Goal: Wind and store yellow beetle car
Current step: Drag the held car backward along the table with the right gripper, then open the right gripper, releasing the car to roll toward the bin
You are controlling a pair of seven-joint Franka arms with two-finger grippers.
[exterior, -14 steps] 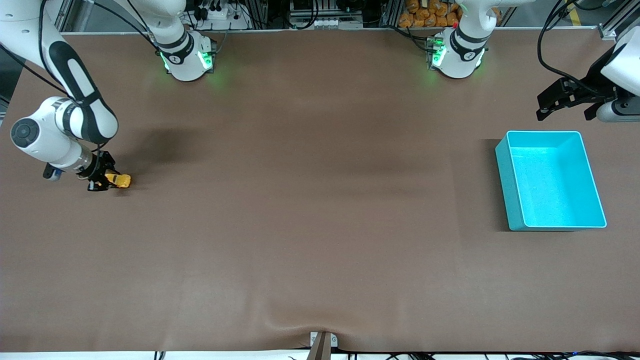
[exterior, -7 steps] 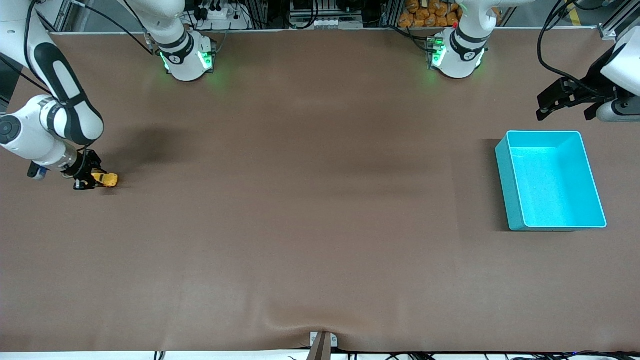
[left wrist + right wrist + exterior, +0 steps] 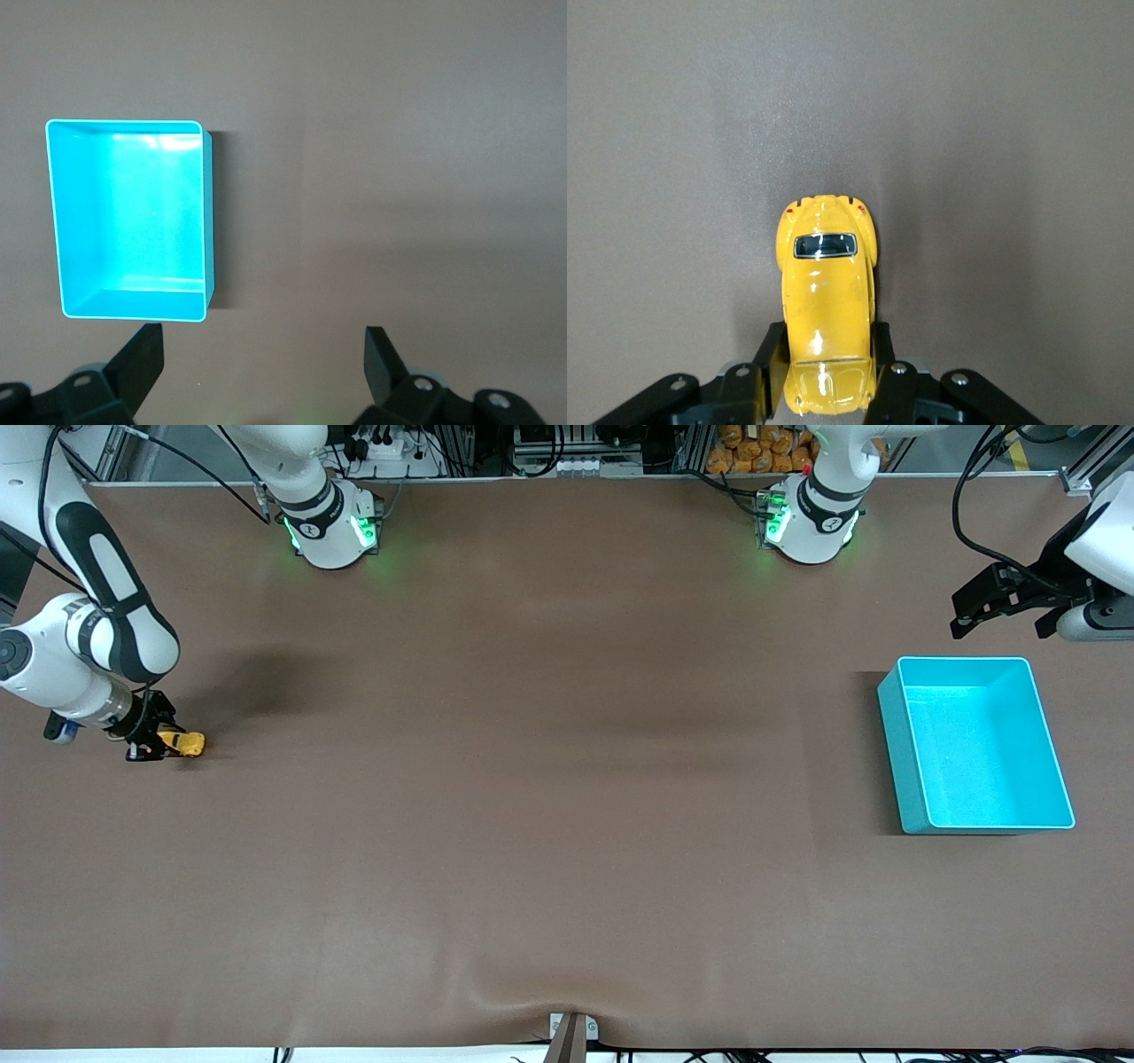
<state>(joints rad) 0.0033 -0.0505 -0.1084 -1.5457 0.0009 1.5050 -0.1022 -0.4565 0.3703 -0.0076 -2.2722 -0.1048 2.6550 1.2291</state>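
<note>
Front view: right pincer dragged yellow beetle car outward.

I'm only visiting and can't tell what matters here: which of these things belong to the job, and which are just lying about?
Part of the job:
- yellow beetle car, on the table, gripped by the right gripper
- turquoise bin, empty, at the left arm's end
- left gripper, open, waiting over the table beside the bin

Just lying about:
- orange items past the table's edge
</note>
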